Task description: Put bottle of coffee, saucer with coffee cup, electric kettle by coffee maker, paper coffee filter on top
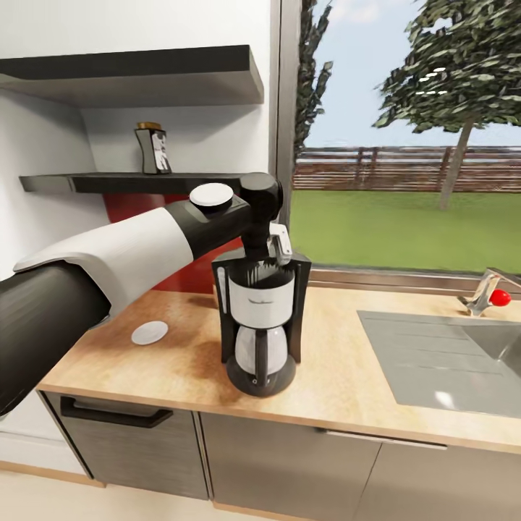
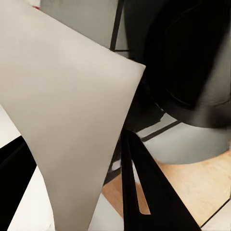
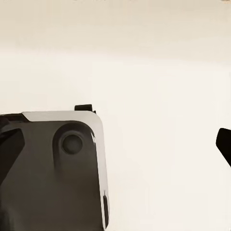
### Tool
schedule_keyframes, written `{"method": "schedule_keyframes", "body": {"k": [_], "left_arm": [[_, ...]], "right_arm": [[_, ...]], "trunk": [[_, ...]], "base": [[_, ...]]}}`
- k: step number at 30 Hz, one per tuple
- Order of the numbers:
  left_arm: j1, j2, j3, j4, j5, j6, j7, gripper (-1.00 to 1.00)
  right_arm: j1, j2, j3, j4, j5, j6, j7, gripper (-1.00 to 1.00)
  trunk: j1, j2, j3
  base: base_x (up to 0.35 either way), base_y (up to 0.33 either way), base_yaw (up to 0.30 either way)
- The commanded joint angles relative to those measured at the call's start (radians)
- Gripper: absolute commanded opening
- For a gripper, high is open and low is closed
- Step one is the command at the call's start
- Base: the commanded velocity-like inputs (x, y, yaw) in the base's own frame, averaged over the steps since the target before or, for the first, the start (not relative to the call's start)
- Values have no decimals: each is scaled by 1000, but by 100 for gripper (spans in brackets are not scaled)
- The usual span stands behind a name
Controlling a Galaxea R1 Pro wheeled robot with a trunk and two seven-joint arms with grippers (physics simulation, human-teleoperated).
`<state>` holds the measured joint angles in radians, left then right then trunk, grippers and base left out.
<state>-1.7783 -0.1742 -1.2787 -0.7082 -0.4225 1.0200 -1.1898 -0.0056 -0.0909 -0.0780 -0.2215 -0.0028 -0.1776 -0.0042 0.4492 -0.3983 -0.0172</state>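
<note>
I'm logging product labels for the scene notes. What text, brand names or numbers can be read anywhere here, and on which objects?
Nothing can be read.
Coffee maker: a small dark brand mark on its white front band, too blurred to read.
Bottle of coffee on the shelf: a pale label patch, too small to read.
The wrist views carry no lettering.

The left gripper (image 1: 269,255) is largely concealed behind its own wrist and the rim of the coffee maker (image 1: 260,318), so the set of its jaws cannot be judged in the head view. In the left wrist view the paper coffee filter (image 2: 67,120) is cut off by the picture's edges and masks much of the scene behind it. The label of the bottle of coffee (image 1: 153,148) is too small to read. The sink (image 1: 463,354) is cut off at the picture's edge.
</note>
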Motion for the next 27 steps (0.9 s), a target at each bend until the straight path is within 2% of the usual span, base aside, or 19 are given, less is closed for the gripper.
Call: {"method": "schedule_keyframes", "body": {"k": [1,27], "left_arm": [[-1,0,-1,-1,-10,6,-10,-100],[-1,0,-1,-3,-10,6,-11,-100]], "right_arm": [[-1,0,-5,0,0,-3,1,100],[-1,0,-5,1,0,-3,1,100]], "trunk": [[1,-2,-2],[1,-2,-2]], "base": [[201,-133,0],[18,-35,0]]}}
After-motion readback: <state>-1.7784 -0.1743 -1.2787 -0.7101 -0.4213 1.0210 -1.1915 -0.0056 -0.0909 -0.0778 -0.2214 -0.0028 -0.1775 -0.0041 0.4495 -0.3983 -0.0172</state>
